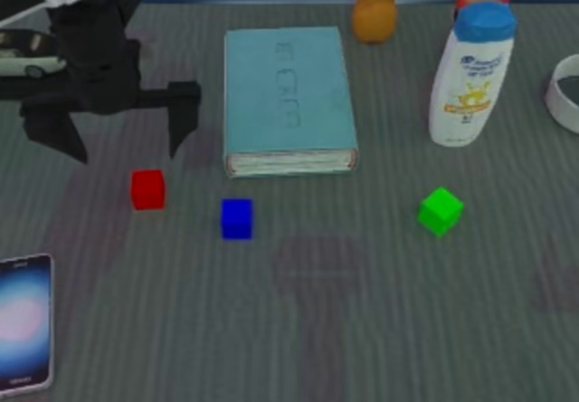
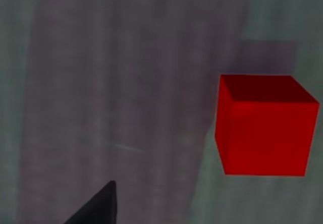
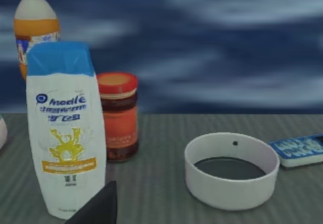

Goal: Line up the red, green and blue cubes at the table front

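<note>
Broadly, the table (image 1: 362, 330) carries a pale blue book (image 1: 288, 99), with the three cubes in front of it: red cube (image 1: 147, 189) at left, blue cube (image 1: 237, 218) just beside it, green cube (image 1: 441, 210) well apart at right. They look light, rigid and matte, best pinched across opposite flat faces. Left gripper (image 1: 122, 139) hovers just behind the red cube, fingers spread, holding nothing. Right gripper: fingers cannot be told.

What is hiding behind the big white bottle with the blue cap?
Behind the white bottle stands a jar with a red lid, holding something reddish-brown. Farther back is an orange bottle. The white bottle covers part of both, so their hidden sides cannot be seen.
</note>
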